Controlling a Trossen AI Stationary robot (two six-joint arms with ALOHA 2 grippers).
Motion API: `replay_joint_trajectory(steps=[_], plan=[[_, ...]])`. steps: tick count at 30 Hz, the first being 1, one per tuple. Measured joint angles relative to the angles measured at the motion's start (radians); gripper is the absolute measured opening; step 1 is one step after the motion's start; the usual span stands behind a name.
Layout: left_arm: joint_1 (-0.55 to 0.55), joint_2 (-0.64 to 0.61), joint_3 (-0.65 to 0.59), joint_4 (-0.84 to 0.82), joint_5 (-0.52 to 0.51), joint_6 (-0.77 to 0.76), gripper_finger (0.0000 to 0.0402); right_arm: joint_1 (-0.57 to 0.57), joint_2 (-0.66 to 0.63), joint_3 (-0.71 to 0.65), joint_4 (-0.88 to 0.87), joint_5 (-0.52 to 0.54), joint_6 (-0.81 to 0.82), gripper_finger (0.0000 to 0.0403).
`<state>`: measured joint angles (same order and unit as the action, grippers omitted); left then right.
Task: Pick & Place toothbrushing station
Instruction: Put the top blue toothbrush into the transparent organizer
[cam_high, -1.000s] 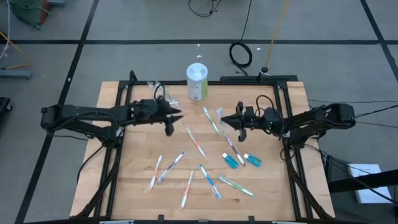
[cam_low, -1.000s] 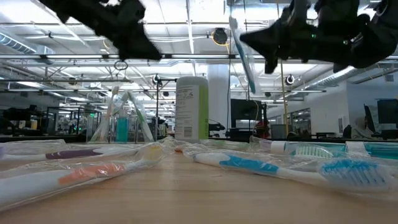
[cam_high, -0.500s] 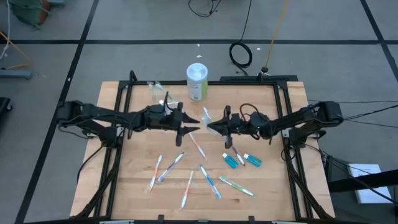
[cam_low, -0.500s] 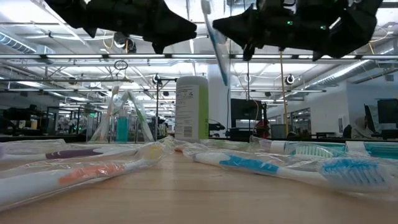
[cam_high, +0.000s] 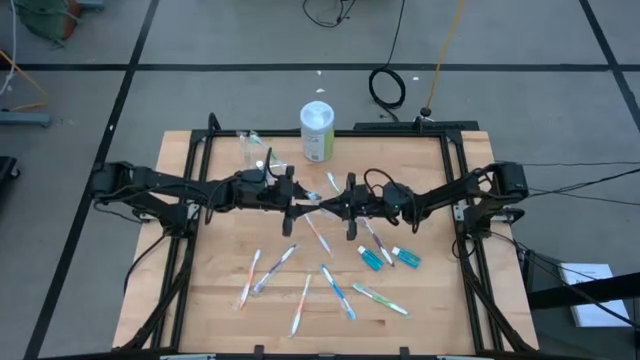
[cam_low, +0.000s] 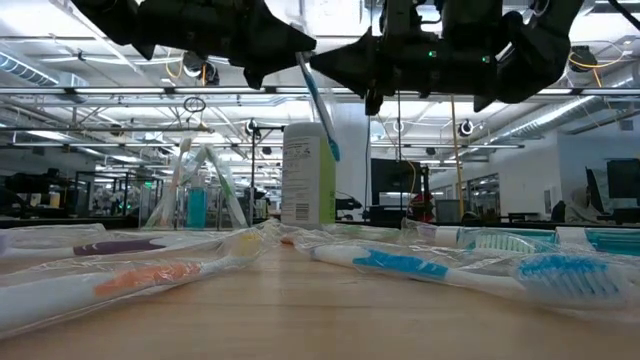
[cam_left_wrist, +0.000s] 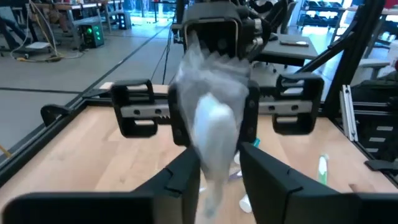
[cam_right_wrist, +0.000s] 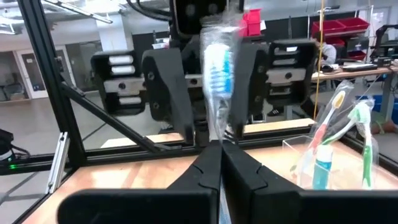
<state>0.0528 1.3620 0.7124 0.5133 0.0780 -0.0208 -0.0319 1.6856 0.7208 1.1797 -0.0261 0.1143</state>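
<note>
With the right gripper (cam_high: 338, 204) clamped on a wrapped blue toothbrush (cam_right_wrist: 217, 78), I'm mid-handover: left gripper (cam_high: 306, 208) spread around it, closing next, then right releases.

Wrapped toothbrush (cam_left_wrist: 210, 134) between the two claws: blurred in the left wrist view, handle colour unreadable. Its lower end is cut off by the frame edge. Clear cup (cam_right_wrist: 323, 163): partly cropped beside that toothbrush in the right wrist view. Toothbrushes (cam_high: 335, 290) on the worktop (cam_high: 220, 290): bristle detail too small from above.
</note>
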Motion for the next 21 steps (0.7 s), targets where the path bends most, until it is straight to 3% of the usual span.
replay_joint_trajectory(steps=[8,14,21], plan=[[0.013,-0.002,0.0,-0.016,-0.001,0.002,0.0013,-0.002,-0.005,0.0,-0.021,0.006,-0.002,0.0028],[0.015,-0.004,0.0,-0.046,-0.059,-0.015,0.0025,-0.012,-0.005,0.0,-0.063,0.003,-0.003,0.0078],[0.055,-0.1,0.0,-0.236,-0.23,-0.014,0.0011,-0.016,-0.005,0.0,-0.178,0.168,-0.004,0.0155]])
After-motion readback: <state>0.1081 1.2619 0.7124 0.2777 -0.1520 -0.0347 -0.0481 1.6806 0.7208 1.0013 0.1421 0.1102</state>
